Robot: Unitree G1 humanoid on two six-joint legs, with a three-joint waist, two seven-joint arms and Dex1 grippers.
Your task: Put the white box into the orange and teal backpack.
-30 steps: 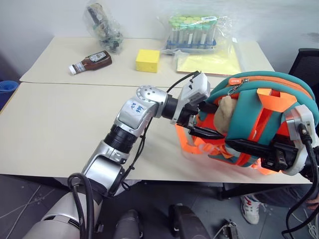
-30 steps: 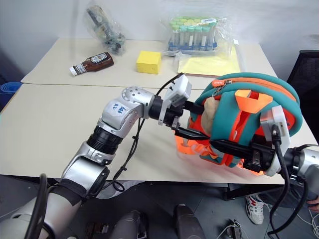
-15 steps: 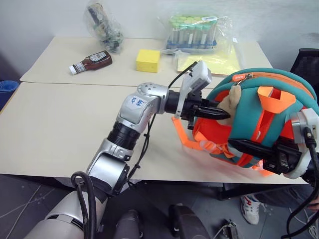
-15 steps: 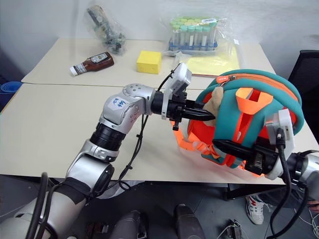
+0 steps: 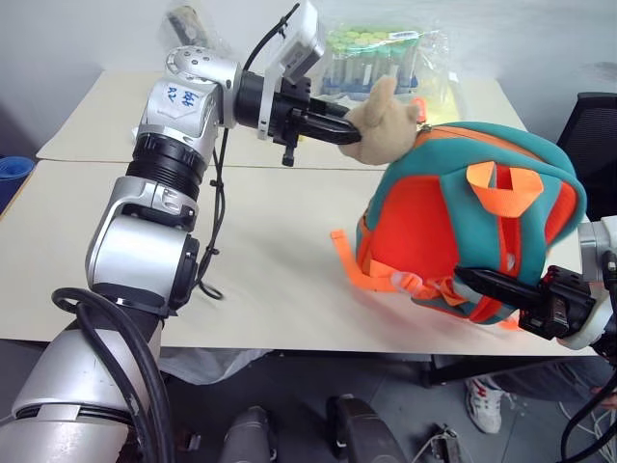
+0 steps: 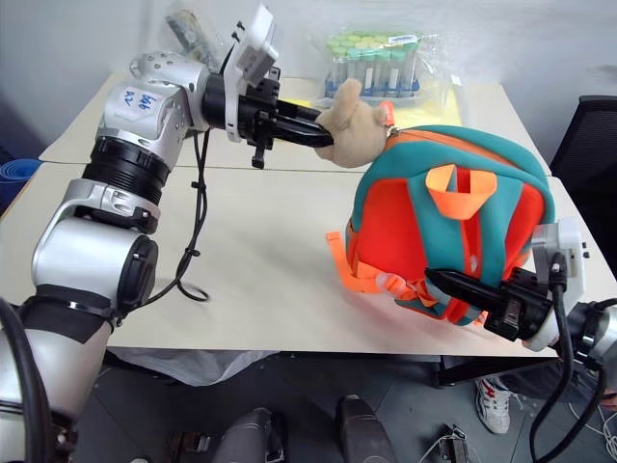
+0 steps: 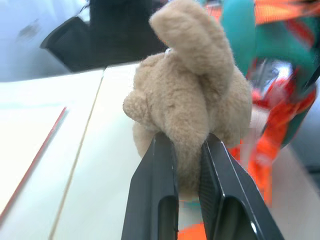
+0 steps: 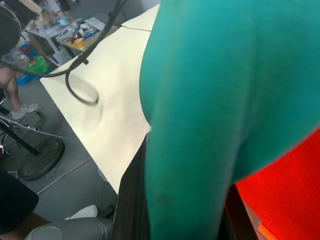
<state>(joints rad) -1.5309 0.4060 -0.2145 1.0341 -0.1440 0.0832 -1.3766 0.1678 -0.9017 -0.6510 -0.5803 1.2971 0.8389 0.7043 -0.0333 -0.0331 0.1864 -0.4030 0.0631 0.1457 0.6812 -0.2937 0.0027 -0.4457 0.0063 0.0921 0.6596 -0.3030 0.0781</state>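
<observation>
The orange and teal backpack (image 5: pixel 463 212) stands at the table's front right, straps facing me. Its tan plush toy (image 5: pixel 386 121) is pulled up and back above the bag's top, and my left gripper (image 5: pixel 342 130) is shut on it. In the left wrist view both black fingers (image 7: pixel 157 185) pinch the plush toy (image 7: pixel 190 100). Low at the front right, my right gripper (image 5: pixel 482 285) is shut on the backpack's lower teal edge (image 8: pixel 200 110). The white box is out of view.
A rack of green-capped tubes in a plastic bag (image 6: pixel 376 63) sits at the table's back, beside a yellow sheet (image 6: pixel 439 92). A black chair (image 5: pixel 593 125) stands at the right. Bare tabletop (image 5: pixel 270 241) lies left of the backpack. A person's shoe (image 5: pixel 482 395) shows below.
My left gripper went from open beside the backpack to shut on the plush toy, then rose up and back with it. The backpack now stands more upright.
</observation>
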